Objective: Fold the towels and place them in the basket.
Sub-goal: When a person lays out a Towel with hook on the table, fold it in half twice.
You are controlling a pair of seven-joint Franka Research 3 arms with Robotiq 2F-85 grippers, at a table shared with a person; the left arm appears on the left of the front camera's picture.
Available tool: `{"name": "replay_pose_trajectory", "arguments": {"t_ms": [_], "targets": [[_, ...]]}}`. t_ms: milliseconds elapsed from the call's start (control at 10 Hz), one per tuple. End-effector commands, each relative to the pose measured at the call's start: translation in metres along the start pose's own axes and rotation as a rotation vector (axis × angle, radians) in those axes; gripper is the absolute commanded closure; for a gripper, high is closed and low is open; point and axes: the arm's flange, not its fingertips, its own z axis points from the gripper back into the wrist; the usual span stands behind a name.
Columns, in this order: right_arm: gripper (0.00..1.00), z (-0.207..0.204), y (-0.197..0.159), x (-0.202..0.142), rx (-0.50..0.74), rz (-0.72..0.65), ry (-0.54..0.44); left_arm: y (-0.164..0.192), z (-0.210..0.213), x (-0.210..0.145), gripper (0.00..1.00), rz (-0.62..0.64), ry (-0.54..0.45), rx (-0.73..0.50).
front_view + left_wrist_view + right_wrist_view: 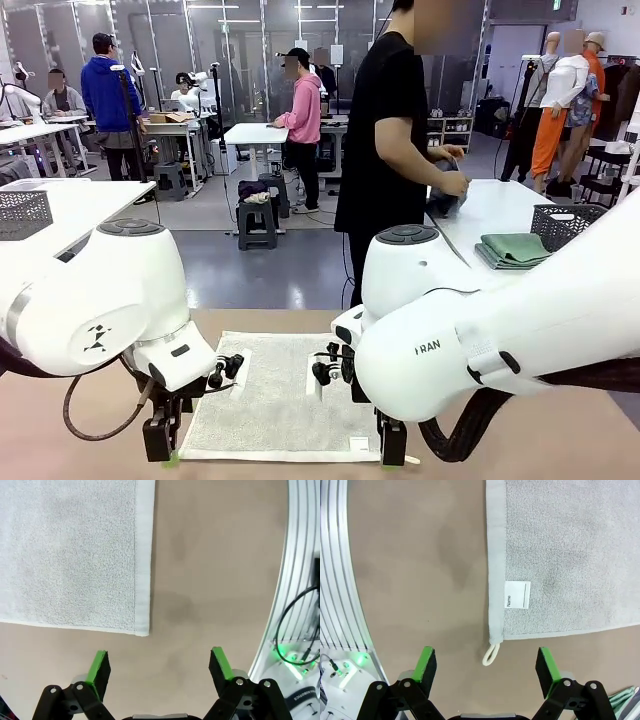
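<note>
A cream-white towel (275, 395) lies spread flat on the tan table between my two arms. My left gripper (160, 440) hangs open just off the towel's near left corner (142, 630), its green pads (100, 667) over bare table. My right gripper (392, 445) is open above the near right corner, where a white name label (517, 595) and a hanging loop (491, 655) show. Nothing is between either pair of fingers. Folded green towels (515, 248) lie on the far white table beside the dark lattice basket (565, 225).
A person in black (390, 130) stands at the far side, hands on a dark cloth (445, 200). A grey perforated basket (22, 212) sits on a white table at the left. A bit of pale green cloth (622, 700) shows by my right gripper.
</note>
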Motion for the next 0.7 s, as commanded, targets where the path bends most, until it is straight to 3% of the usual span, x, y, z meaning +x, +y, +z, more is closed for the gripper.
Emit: {"name": "replay_pose_trajectory", "arguments": {"t_ms": [0, 600], "targets": [[0.0, -0.001, 0.0, 0.0, 0.0, 0.002, 0.001, -0.001, 0.0, 0.002, 0.0, -0.005, 0.009, -0.005], [0.0, -0.007, 0.015, 0.001, -0.012, 0.022, 0.022, -0.002, -0.023, -0.006, 0.0, -0.012, -0.009, 0.01]]}}
